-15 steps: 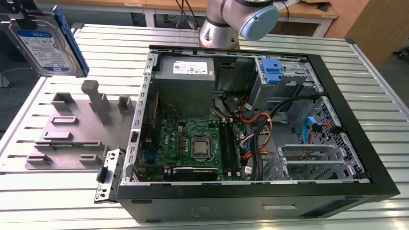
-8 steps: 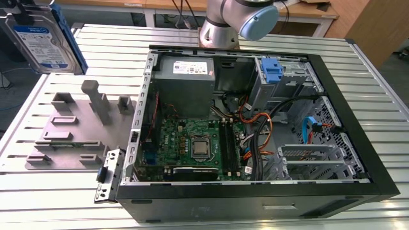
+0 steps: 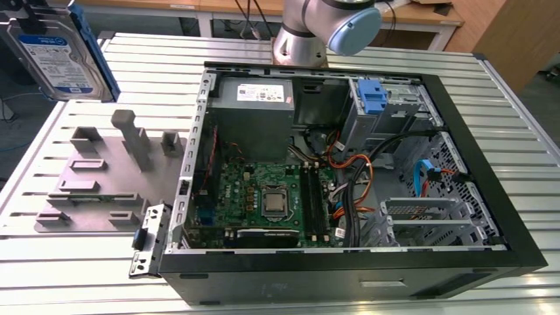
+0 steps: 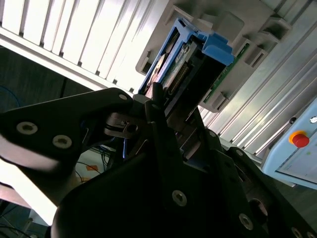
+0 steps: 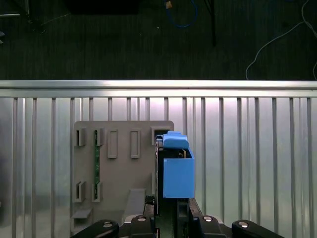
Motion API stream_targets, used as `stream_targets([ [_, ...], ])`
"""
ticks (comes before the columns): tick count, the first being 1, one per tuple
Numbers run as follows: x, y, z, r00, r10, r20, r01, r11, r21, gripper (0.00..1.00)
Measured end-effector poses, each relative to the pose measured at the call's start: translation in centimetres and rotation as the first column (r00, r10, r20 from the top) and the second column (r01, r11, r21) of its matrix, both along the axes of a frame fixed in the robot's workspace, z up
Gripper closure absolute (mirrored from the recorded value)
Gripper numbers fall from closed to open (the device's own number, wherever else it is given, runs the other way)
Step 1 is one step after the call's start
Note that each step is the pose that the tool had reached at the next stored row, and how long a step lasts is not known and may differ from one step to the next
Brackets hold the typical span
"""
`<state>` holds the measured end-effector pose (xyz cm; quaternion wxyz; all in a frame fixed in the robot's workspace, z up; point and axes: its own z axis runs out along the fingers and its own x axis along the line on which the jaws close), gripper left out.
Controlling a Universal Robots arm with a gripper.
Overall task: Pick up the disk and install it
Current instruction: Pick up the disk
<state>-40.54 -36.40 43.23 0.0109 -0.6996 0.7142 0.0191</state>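
1 disk (image 3: 54,62) hung at 10 o'clock in the exterior view, raised above the grey fixture plate (image 3: 96,190) and well apart from the open computer case (image 3: 350,279). In the first wrist view the gripper (image 5: 171,220) was closed narrowly on 1 end of the disk, clamping it. Held by that end alone, the drive could pivot or slip, and its blue rails might snag the cables (image 3: 350,164) crowding the bay at the case's 4 o'clock.
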Motion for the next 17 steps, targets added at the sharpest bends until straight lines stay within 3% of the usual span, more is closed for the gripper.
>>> stream_targets([
  [5, 0.00, 0.00, 0.12, 1.0000, 0.000, -0.0003, 0.000, 1.0000, -0.0002, 0.65],
  [17, 0.00, 0.00, 1.67, 1.0000, 0.000, 0.0000, 0.000, 1.0000, 0.0000, 0.65],
])
